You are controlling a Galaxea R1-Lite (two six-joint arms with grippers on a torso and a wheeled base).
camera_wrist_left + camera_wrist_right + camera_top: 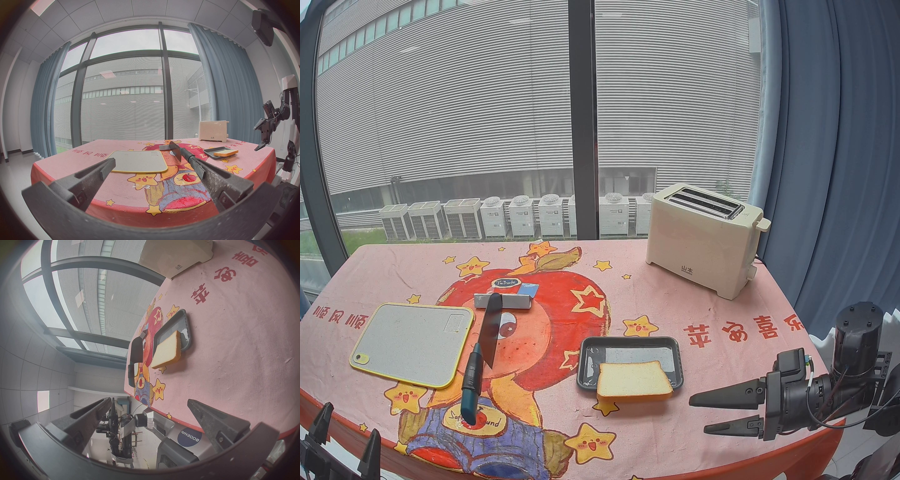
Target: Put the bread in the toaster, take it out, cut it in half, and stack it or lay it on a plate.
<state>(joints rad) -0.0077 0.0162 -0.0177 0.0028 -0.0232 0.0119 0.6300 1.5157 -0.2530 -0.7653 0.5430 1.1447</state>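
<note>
Tan square bread (634, 380), glossy black rectangular tray (631, 352)

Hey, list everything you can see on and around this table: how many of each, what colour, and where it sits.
toaster: 1, cream, far right of the table
bread: 1 slice, pale with tan crust, lying over the tray's near rim
tray: 1, black, right of centre
knife: 1, dark blade and teal handle, left of centre, blade end propped on the grey block
grey block: 1, grey, behind the knife
cutting board: 1, grey with yellow rim, left side
tablecloth: 1, pink with a red apple cartoon, covering the table
window: 1, dark frame, behind the table
curtains: 2, blue, one on each side of the window
left gripper: 1, black, near left edge, jaws open
right gripper: 1, black, near right edge, jaws open
</note>
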